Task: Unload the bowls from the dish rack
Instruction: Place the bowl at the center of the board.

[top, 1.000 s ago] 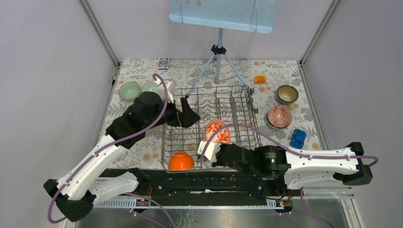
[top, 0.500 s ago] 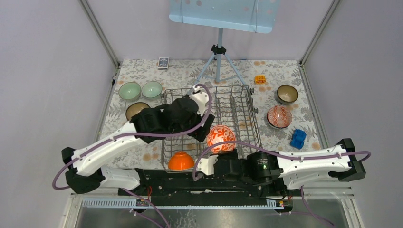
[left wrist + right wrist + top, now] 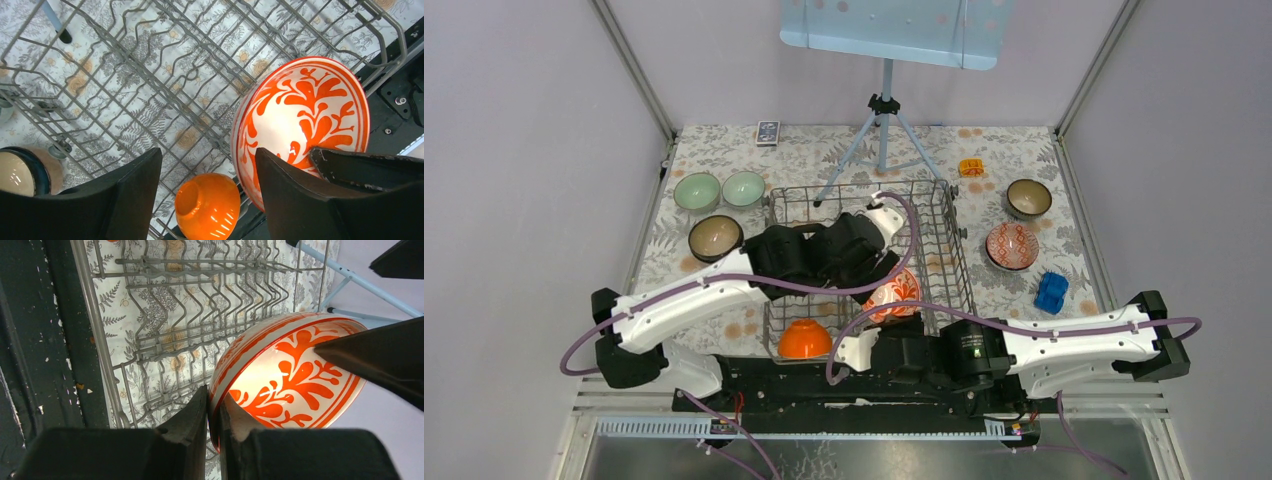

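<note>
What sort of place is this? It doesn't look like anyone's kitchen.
Most likely a robot test booth, not a kitchen: two arms bolted side by side, plain walls on a metal frame, and a dish rack and bowls on a floral cloth, the right hand pinching a red-and-white bowl.

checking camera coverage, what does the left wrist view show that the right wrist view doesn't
Only left wrist: the orange bowl and a brown bowl. Only right wrist: a clear look at the right jaws shut on the red bowl's rim. Both: the red bowl, the rack and the tripod.
</note>
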Controlling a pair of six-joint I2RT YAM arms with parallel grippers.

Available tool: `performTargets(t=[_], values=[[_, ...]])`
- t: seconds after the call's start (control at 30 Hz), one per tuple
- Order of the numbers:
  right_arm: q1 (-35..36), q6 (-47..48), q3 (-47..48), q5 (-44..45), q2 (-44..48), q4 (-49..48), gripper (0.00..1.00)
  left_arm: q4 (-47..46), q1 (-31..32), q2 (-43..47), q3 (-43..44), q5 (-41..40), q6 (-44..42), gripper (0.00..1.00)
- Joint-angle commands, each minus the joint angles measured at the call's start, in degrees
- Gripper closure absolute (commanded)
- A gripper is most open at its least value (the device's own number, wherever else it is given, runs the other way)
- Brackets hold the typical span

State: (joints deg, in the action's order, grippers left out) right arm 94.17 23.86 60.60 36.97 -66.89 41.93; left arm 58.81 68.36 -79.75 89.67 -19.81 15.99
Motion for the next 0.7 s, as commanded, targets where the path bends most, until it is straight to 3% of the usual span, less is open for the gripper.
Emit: performTargets(t=[0.0,0.13,0.47,0.67], values=[[0.7,1.7,3.1,4.1,0.3,-2.0,1.0,0.0,0.9,-1.3,2.8,-2.0,0.0,0.2],[0.9,1.6,2.6,4.2,0.6,-2.3,1.0,-0.5,1.5,-1.5,3.3,-0.8,-0.1,0.17],[1.0,1.4,2.8,5.1,1.1,-2.1,1.0,0.4,2.0,-3.5,3.2,-2.0,0.6,0.52],[1.2,1.5,3.2,5.5,0.9,-2.1,1.0,0.9,2.2,-4.5,2.6,-1.8,0.7,0.56]])
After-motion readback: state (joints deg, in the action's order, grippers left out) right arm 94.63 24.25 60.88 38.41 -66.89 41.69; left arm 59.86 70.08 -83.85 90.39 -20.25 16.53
